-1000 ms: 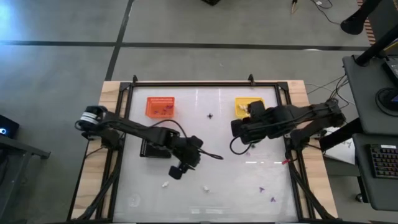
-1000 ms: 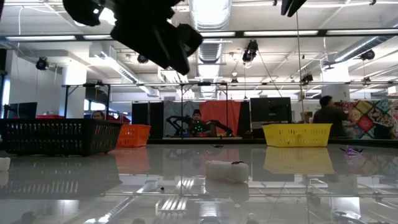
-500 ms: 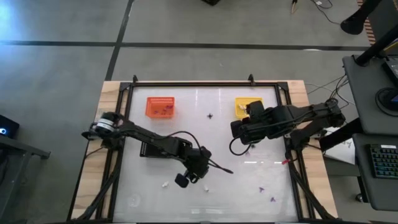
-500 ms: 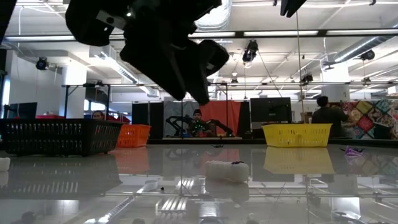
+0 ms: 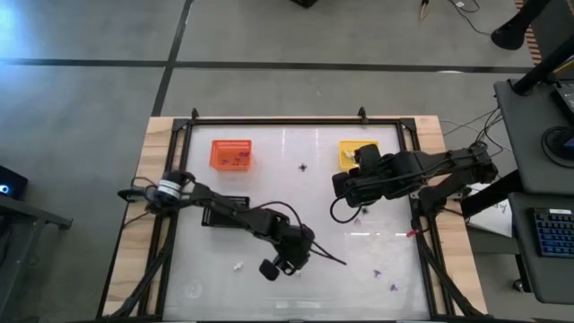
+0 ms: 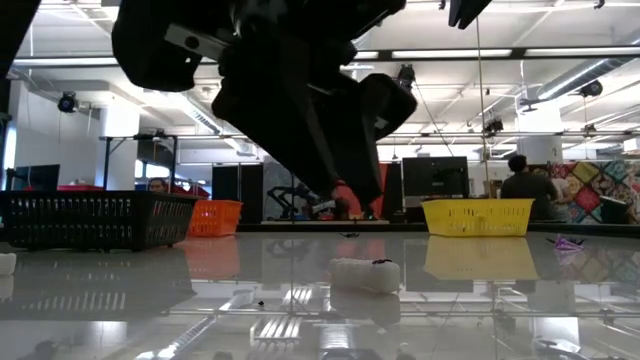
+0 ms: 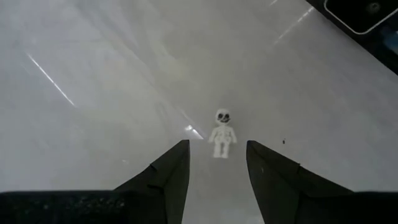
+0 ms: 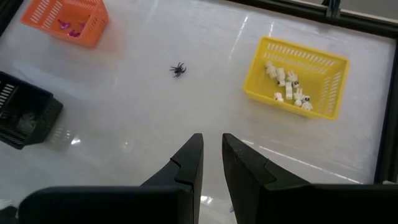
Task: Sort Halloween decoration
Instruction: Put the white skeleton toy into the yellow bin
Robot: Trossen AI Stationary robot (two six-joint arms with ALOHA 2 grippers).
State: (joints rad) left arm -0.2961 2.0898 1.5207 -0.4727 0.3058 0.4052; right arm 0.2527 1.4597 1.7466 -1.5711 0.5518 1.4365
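White skeleton point(image 7: 221, 133) lies flat on the tabletop point(image 5: 359, 251), well in front of the yellow basket point(image 5: 354, 154), just ahead of the left pincer point(image 7: 216, 163). Left pincer is open, fingers point(image 7: 166, 174) straddling a line to the skeleton, gripping nothing. More cream figures sit inside the yellow basket; purple bits sit in the orange basket point(image 5: 230, 153). A black spider point(image 5: 303, 167) lies between the two baskets. Two purple trinkets point(image 5: 385, 278) lie near the tabletop's front right. Black tray point(image 5: 215, 215) is in front of the orange basket. Right pincer point(image 8: 211, 155) hovers just in front of the yellow basket, fingers slightly apart, empty.
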